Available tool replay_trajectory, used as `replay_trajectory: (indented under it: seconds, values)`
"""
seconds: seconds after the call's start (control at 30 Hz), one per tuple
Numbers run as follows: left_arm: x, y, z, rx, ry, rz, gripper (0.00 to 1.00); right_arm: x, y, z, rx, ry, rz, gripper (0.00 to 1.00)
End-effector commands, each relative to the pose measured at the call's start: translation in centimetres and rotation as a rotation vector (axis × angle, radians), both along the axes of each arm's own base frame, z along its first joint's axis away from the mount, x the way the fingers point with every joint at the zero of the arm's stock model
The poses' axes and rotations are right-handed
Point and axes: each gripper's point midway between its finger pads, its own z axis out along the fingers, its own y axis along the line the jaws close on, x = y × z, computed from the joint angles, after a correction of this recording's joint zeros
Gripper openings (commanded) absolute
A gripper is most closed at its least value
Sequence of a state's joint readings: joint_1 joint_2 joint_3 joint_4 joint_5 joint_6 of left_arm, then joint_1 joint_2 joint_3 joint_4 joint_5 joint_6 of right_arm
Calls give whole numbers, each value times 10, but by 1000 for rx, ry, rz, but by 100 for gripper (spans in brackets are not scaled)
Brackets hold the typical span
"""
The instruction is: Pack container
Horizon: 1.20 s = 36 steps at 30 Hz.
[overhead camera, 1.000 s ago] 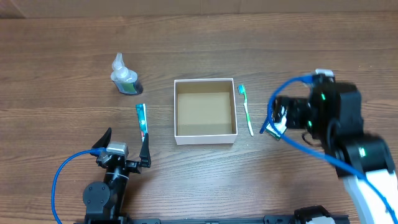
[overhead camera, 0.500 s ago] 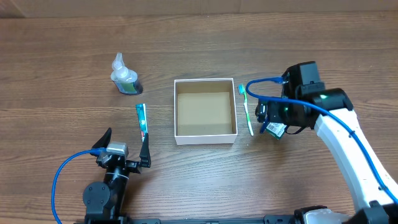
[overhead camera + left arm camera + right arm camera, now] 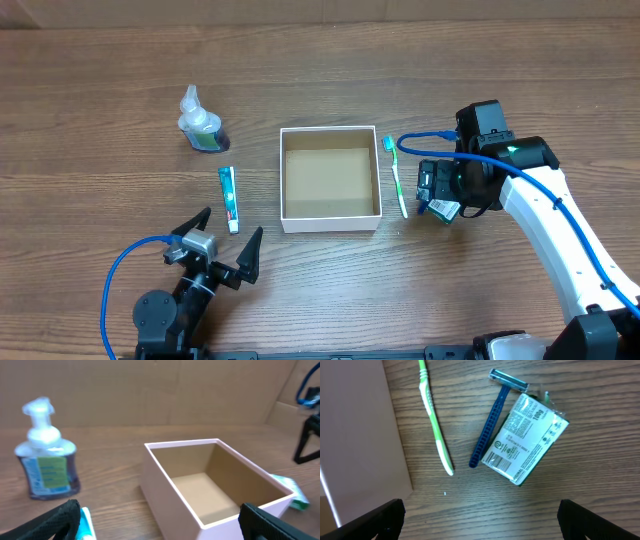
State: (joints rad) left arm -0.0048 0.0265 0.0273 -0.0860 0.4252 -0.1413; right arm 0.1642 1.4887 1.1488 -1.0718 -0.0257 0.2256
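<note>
nothing is packed yet: the container (image 3: 330,224) sits mid-tabletop, its brown floor bare. toothbrush (image 3: 398,178) lies at its 3 o'clock, toothpaste (image 3: 229,196) at 9, pump bottle (image 3: 200,125) at 10. right claw (image 3: 480,510) hovers, spread wide, over razor (image 3: 490,425) and wrapped soap (image 3: 527,440); left claw (image 3: 234,226) gapes wide, empty.

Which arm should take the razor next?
Right. The right hand hovers open above the razor, right of the container; the left hand sits across the container, by the toothpaste.
</note>
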Motion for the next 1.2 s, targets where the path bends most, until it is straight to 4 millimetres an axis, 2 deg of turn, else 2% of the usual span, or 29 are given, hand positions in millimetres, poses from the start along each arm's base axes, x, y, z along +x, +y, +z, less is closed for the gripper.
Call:
replay_trajectory:
  seconds: [0.0,0.1,0.17,0.23,0.37,0.47,0.57,0.6,0.73,0.87,1.0,1.07,1.17]
  values:
    - [-12,-4,61,-53,-83,-25,100,8,-4,10,-14,-42,-23,100]
    - [-21,7,122,-54,-170,41,100,9,-4,10,-13,-43,-24,100]
    - [-24,11,150,-54,-156,69,100,9,-4,11,-13,-43,-24,100]
    - [-15,18,169,-32,-68,113,100,9,-3,11,-8,-42,-30,100]
    - [18,23,181,91,209,123,100,8,-2,11,-1,-40,-28,100]
    - [40,29,181,144,438,140,100,8,-2,10,-1,-40,-28,100]
    - [62,37,171,176,602,172,100,9,-2,10,-4,-42,-28,100]
    - [77,40,153,190,671,183,100,10,-4,10,-12,-47,-30,100]
    - [109,44,113,215,785,197,100,10,-4,10,-12,-46,-30,100]
    - [146,46,95,204,781,213,100,10,-4,10,-12,-46,-30,100]
    - [181,51,104,223,663,244,100,10,-4,10,-12,-46,-30,100]
    - [191,52,104,238,635,240,100,10,-4,10,-12,-46,-30,100]
    - [205,62,93,261,636,293,100,10,-4,10,-12,-46,-30,100]
